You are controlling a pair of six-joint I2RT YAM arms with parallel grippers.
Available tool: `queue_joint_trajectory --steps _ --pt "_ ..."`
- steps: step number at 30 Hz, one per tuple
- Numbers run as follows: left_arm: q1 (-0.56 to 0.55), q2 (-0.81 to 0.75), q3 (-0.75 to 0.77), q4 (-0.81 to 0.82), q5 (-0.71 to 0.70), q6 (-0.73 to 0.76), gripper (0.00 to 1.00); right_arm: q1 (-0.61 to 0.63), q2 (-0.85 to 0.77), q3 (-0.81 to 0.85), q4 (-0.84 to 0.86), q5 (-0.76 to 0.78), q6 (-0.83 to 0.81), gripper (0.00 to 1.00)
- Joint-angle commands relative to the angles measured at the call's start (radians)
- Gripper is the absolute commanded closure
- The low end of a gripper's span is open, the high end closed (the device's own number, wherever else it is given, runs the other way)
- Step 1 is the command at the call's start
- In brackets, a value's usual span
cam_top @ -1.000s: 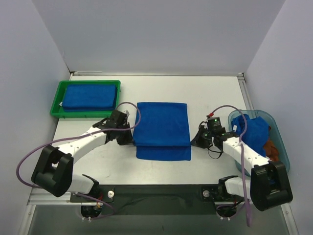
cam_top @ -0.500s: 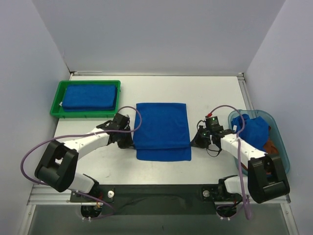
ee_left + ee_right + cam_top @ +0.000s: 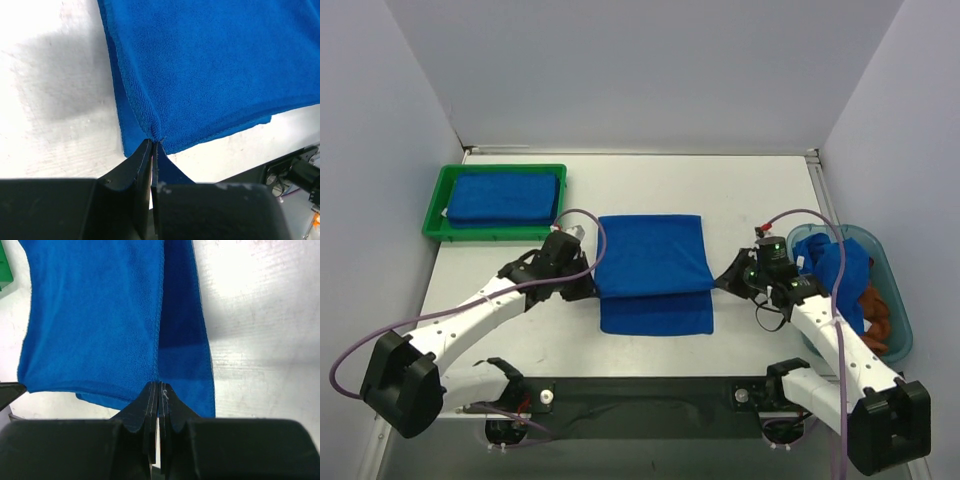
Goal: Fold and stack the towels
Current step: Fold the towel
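A green tray (image 3: 490,234) sat at the far left of the white table (image 3: 750,195); a teal bin (image 3: 896,292) stood at its right edge.

Your left claw (image 3: 589,287) pointed to 3 o'clock, your right claw (image 3: 722,285) to 9, both clamped on the towel (image 3: 651,258).

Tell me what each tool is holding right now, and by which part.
Both are shut on the blue towel: the left tool pinches the folded-over layer's near left corner, the right tool its near right corner.
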Motion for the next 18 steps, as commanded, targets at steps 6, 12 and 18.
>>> queue_joint_trajectory --steps 6,12,18 --pt "-0.057 0.06 -0.1 0.004 -0.007 -0.051 0.97 0.015 0.018 -0.138 -0.064 -0.009 0.038 1.0" --pt "-0.09 0.166 -0.129 0.038 -0.007 -0.059 0.97 0.015 0.199 -0.167 -0.008 -0.01 0.028 1.0" --pt "-0.092 0.179 -0.172 0.055 -0.03 -0.074 0.96 0.009 0.257 -0.16 0.009 -0.01 0.028 1.0"
